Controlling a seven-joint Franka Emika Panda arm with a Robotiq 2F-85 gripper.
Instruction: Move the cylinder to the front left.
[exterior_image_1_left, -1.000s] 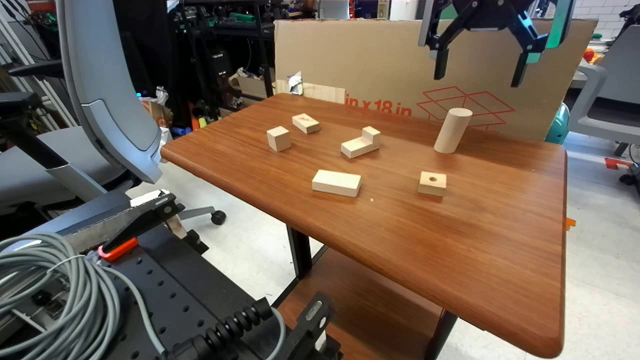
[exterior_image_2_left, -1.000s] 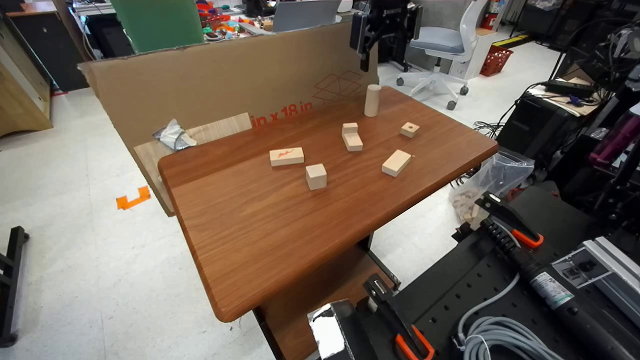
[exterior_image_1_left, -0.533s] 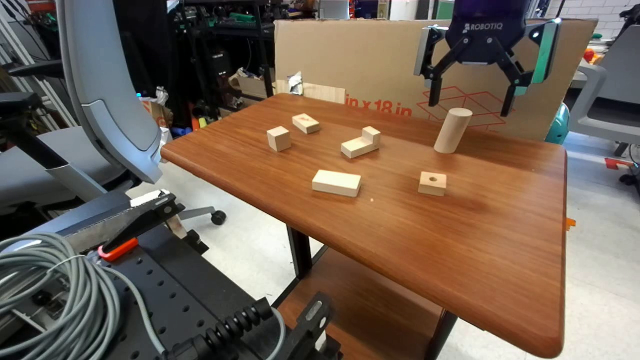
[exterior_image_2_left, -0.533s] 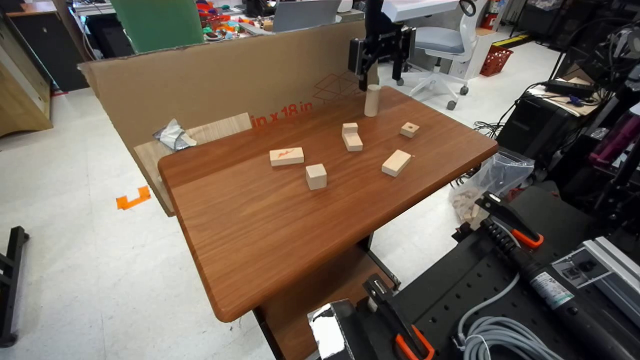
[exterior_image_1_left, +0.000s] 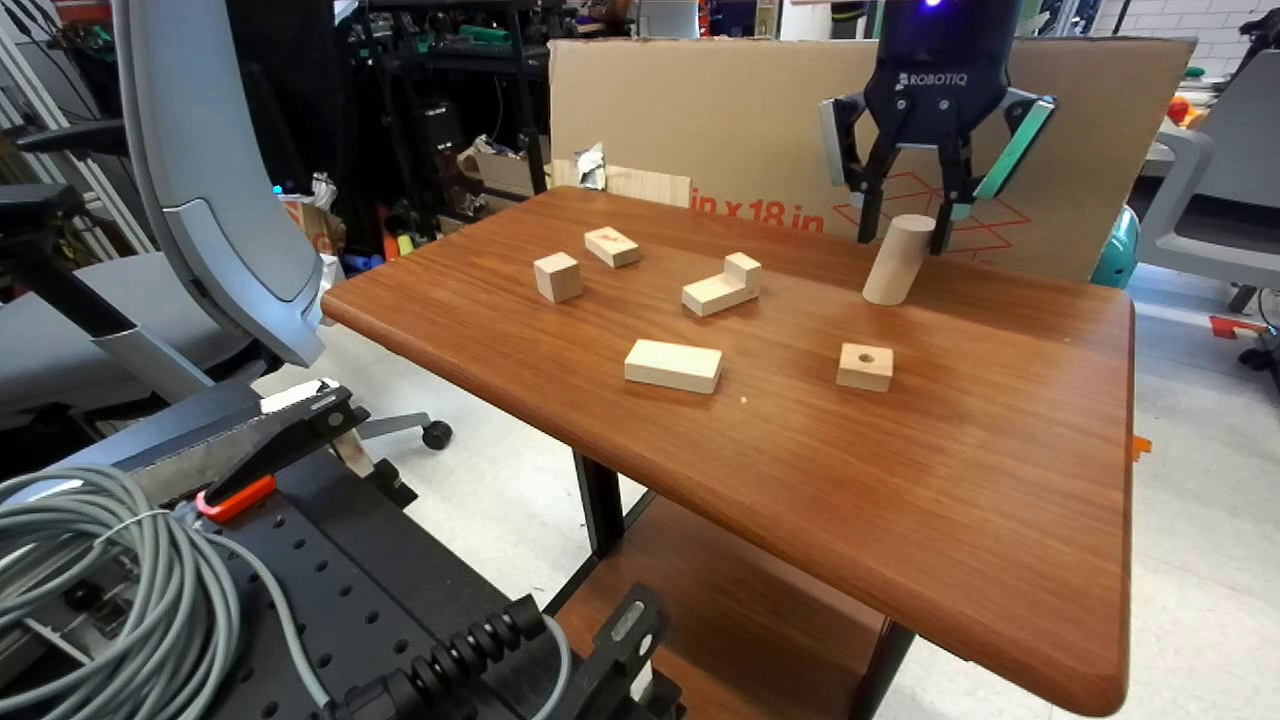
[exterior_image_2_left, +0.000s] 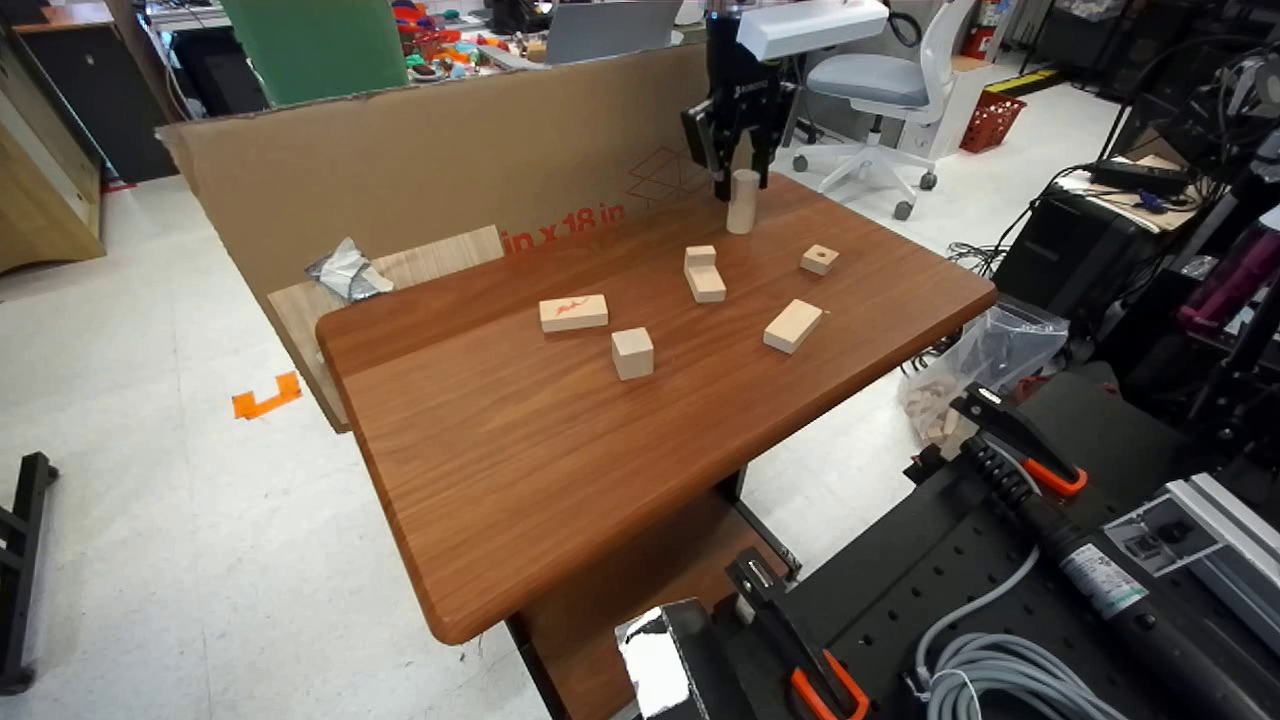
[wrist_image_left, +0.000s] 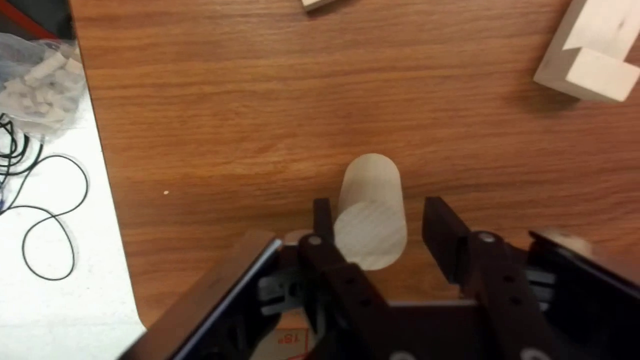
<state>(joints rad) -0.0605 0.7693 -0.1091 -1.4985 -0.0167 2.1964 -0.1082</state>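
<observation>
Near the gripper (exterior_image_1_left: 903, 244) sit a holed block (exterior_image_1_left: 865, 371) and a stepped block (exterior_image_1_left: 722, 290); farther off, a plain block (exterior_image_1_left: 673, 366), a cube (exterior_image_1_left: 558, 277) and a red-marked block (exterior_image_1_left: 611, 247). In both exterior views, cardboard (exterior_image_1_left: 700, 115) stands behind the gripper.

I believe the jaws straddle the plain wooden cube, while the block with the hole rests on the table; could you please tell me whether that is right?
Not quite: the wrist view shows the jaws straddling the wooden cylinder, not the plain wooden cube, which stands apart from them in both exterior views. The block with the hole does rest on the table.
</observation>
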